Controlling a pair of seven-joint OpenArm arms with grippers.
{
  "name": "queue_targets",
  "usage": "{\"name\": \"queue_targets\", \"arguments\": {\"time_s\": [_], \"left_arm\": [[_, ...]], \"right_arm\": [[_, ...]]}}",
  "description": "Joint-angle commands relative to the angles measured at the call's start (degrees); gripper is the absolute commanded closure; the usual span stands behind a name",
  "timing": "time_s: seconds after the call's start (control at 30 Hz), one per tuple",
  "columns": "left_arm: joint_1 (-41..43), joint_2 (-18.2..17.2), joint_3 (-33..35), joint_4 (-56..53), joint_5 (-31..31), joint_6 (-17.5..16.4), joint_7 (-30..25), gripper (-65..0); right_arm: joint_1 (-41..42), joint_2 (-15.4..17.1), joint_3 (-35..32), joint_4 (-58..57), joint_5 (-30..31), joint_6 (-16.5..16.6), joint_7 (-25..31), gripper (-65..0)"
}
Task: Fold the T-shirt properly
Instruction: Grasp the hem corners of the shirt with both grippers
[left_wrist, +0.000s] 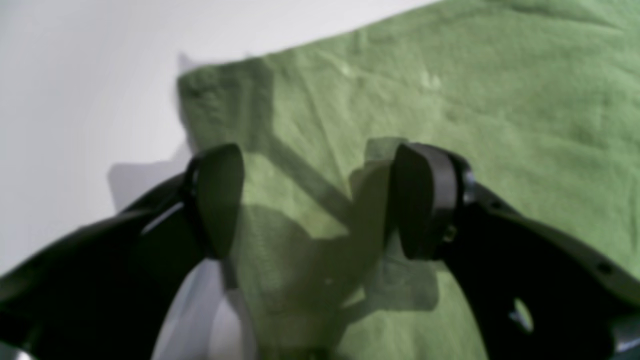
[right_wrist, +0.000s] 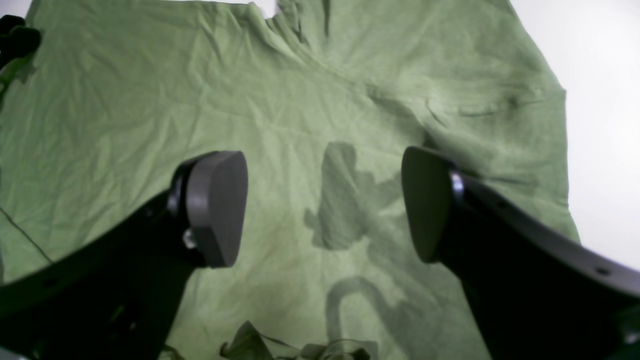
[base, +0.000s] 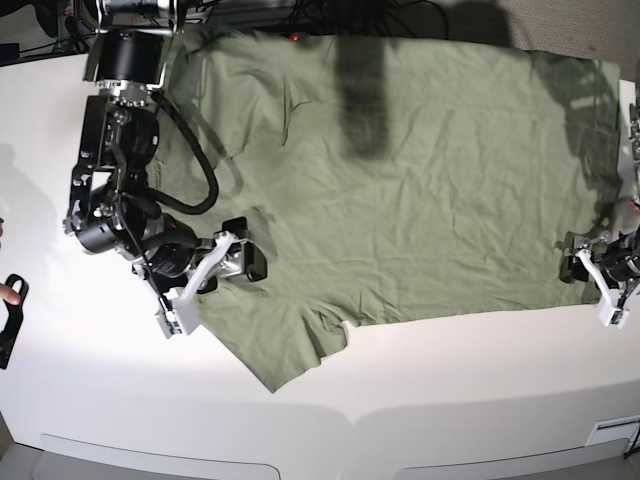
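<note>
A wrinkled green T-shirt (base: 400, 190) lies spread flat across a white table (base: 90, 400), covering most of its far half. The right gripper (right_wrist: 325, 205) hovers above the cloth near a sleeve, its jaws spread wide with nothing between them. The left gripper (left_wrist: 317, 200) sits over the shirt's opposite edge, jaws likewise wide apart and empty.

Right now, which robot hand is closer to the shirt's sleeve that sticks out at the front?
The right gripper is closer; it hangs open by that sleeve. The left gripper, also open, is at the T-shirt's other front corner.
</note>
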Motion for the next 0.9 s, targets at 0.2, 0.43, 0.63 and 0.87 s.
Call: {"name": "queue_targets", "arguments": {"time_s": [0.2, 0.43, 0.63, 0.87], "left_arm": [[-0.83, -1.25, -0.22, 1.22, -1.03, 0.03, -1.03, -45.7], [0.94, -1.62, -0.22, 1.25, -1.36, 0.55, -1.36, -45.7], [-0.55, -3.17, -0.22, 1.22, -3.43, 2.93, 0.20, -45.7], [0.39, -2.14, -0.22, 1.22, -15.89, 2.32, 11.13, -45.7]], "right_arm": [[1.27, 0.48, 0.07, 0.98, 1.03, 0.55, 0.59, -47.9], [1.29, 0.48, 0.07, 0.98, 1.03, 0.66, 0.31, -47.9], [1.27, 0.52, 0.07, 0.98, 1.01, 0.68, -1.25, -47.9], [1.27, 0.48, 0.07, 0.98, 2.73, 0.74, -1.42, -47.9]]}}
